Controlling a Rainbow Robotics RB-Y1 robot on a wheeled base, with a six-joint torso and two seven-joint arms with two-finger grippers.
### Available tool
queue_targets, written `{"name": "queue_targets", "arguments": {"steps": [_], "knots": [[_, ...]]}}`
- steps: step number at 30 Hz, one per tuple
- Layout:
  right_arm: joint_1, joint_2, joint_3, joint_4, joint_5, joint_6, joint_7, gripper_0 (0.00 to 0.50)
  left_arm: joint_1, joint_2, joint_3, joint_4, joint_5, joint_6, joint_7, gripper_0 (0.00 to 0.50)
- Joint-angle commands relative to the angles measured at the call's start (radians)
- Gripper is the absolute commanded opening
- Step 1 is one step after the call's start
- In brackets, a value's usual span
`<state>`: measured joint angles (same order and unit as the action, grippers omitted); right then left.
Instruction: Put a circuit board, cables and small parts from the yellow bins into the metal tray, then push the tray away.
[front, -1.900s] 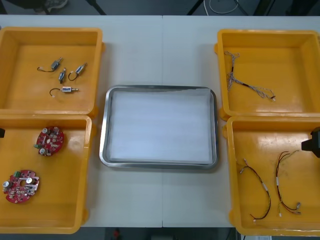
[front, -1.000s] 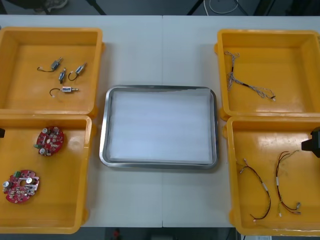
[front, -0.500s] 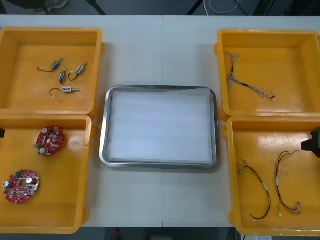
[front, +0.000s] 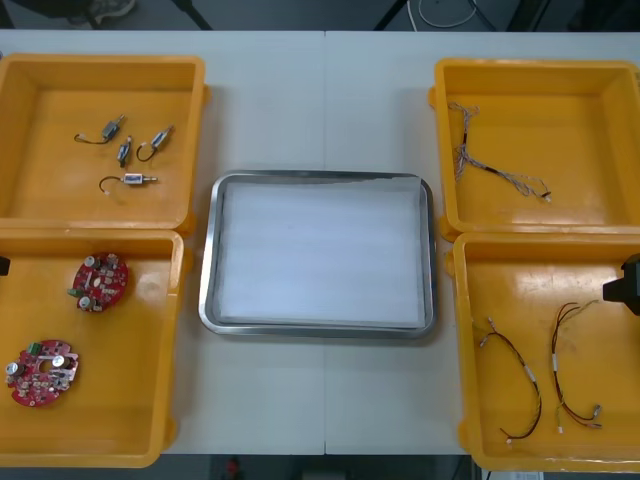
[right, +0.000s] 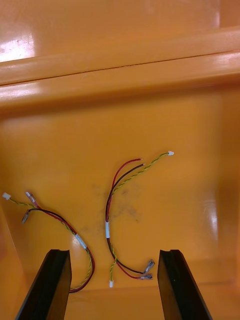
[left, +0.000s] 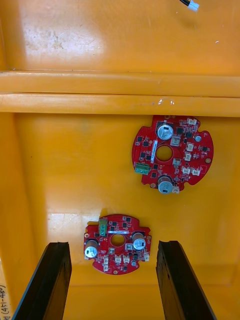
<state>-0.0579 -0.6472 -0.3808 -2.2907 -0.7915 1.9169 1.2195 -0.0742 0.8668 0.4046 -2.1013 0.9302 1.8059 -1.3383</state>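
The metal tray (front: 318, 178) is lying at the table's middle, white inside and holding nothing, between the yellow bins (front: 100, 62). Two round red circuit boards (left: 172, 154) are resting in the near left bin. The left gripper (left: 113, 244) is hovering over them with its fingers (left: 52, 275) spread wide, grasping nothing. The right gripper (right: 114, 251) is hanging over the near right bin, its fingers (right: 172, 280) equally released, above two red and yellow cables (right: 107, 220). Small metal parts (front: 130, 152) are lying in the far left bin and a twisted cable (front: 490, 167) in the far right.
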Motion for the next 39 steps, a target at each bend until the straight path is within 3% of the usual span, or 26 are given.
{"name": "queue_targets", "arguments": {"steps": [1, 39], "knots": [[0.015, -0.025, 0.011, -0.021, -0.008, 0.003, 0.044, 0.500, 0.019, -0.006, -0.009, -0.025, -0.010, -0.010, -0.025, 0.500], [0.015, -0.025, 0.011, -0.021, -0.008, 0.003, 0.044, 0.500, 0.019, -0.006, -0.009, -0.025, -0.010, -0.010, -0.025, 0.500]]}}
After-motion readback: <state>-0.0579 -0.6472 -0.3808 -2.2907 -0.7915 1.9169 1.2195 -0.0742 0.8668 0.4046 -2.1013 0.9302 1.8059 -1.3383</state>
